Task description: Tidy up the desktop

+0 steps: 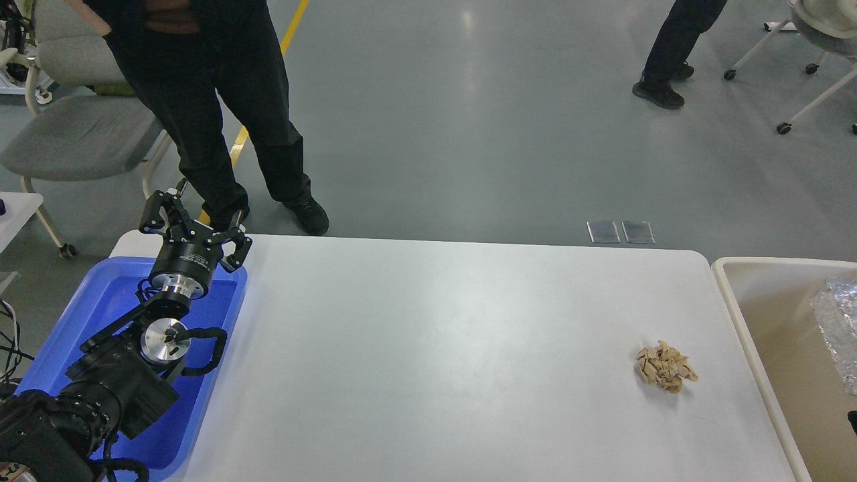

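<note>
The white desktop (pixel 435 348) fills the middle of the head view. A small pile of crumpled beige scraps (pixel 665 366) lies on it near the right end. My left gripper (pixel 194 226) is open and empty, held over the far rim of the blue tray (pixel 80 321) at the desktop's left end. A crumpled silvery foil lump (pixel 837 331) is over the beige bin (pixel 743 314) at the right edge; I cannot tell whether it is held. Only a dark sliver (pixel 852 422) shows at the right edge below it; my right gripper itself is out of view.
A person in black trousers (pixel 221 114) stands just beyond the desktop's far left corner. A grey chair (pixel 73 134) stands at the far left. Another person's legs (pixel 676 53) and chair legs on castors (pixel 790 73) are at the far right.
</note>
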You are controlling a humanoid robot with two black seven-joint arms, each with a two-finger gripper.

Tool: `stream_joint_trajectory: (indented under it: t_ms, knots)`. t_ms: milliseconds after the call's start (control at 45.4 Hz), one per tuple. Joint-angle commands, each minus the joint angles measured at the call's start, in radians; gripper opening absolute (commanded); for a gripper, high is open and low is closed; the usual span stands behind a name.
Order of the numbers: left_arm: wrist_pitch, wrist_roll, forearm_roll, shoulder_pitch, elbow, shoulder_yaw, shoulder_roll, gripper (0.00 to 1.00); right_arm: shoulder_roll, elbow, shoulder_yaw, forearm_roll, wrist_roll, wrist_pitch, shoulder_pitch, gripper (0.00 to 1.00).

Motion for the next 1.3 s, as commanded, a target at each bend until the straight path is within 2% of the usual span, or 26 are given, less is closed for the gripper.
stream_joint_trajectory:
  t_ms: [0,352,616,814,968,1276]
  knots:
    - [0.0,0.0,0.0,0.0,0.0,0.0,0.0,1.0,-0.01,-0.006,0.004,0.015,0.001,0.001,-0.013,1.0]
    - [0.0,0.0,0.0,0.0,0.0,0.0,0.0,1.0,-0.021,-0.005,0.004,0.015,0.001,0.0,0.076,1.0]
    - [0.0,0.0,0.0,0.0,0.0,0.0,0.0,1.0,-0.004,0.002,0.021,0.018,0.001,-0.002,0.254,1.0]
    - [0.0,0.0,0.0,0.0,0.0,0.0,0.0,1.0,0.04,0.017,0.241,0.105,-0.002,0.017,0.397,1.0]
    - [0.0,0.0,0.0,0.0,0.0,0.0,0.0,1.0,0.068,0.058,0.37,0.146,-0.005,0.102,0.458,1.0]
    - [0.0,0.0,0.0,0.0,0.0,0.0,0.0,1.0,0.166,0.172,0.444,0.239,-0.005,0.265,0.484,1.0]
